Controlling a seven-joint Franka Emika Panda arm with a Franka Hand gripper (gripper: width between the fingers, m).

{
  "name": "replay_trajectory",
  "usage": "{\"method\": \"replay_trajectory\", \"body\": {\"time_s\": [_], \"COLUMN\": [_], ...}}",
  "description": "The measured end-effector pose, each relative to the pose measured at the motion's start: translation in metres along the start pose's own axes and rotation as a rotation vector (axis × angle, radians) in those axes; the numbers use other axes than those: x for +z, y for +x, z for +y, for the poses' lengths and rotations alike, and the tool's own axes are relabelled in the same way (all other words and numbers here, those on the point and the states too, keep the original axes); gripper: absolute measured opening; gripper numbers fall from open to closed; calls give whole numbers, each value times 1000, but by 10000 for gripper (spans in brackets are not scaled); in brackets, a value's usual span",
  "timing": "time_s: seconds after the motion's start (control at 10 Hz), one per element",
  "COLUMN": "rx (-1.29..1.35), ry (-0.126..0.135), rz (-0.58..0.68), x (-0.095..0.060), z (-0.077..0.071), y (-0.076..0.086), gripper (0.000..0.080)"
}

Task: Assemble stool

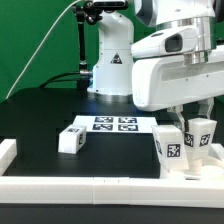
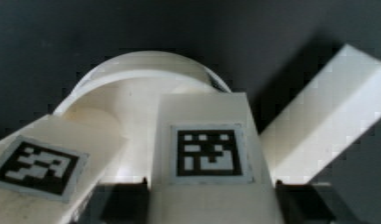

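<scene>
The round white seat (image 1: pixel 190 163) lies at the exterior view's right, near the front wall, and it also shows in the wrist view (image 2: pixel 142 85). Two tagged white legs stand upright on it. My gripper (image 1: pixel 197 120) is above the right-hand leg (image 1: pixel 201 135) and shut on it. In the wrist view that leg (image 2: pixel 208 150) fills the gap between my two dark fingers (image 2: pixel 126 200), with my gripper (image 2: pixel 208 205) closed on its sides. The other standing leg (image 1: pixel 168 146) is beside it (image 2: pixel 36 165). A third leg (image 1: pixel 72 138) lies loose on the black table at the left.
The marker board (image 1: pixel 113 124) lies flat at mid table. A low white wall (image 1: pixel 100 186) runs along the front edge and up the left side (image 1: pixel 8 150). The robot's base (image 1: pixel 110 65) stands at the back. A long white piece (image 2: pixel 329 110) lies beside the seat.
</scene>
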State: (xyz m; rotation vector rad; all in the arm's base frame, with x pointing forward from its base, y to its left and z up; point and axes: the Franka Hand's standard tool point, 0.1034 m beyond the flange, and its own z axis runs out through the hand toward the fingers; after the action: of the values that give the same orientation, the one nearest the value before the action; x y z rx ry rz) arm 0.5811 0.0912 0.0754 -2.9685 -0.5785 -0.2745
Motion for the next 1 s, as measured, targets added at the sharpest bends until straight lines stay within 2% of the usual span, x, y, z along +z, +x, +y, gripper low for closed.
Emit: {"method": "replay_trajectory", "body": {"time_s": [0.6,1.0], "rx": [339,813], "ry": [20,54], "rz": [20,64], "x": [0,0], "z": [-1,-8], "y": [2,8], "gripper": [337,337]}}
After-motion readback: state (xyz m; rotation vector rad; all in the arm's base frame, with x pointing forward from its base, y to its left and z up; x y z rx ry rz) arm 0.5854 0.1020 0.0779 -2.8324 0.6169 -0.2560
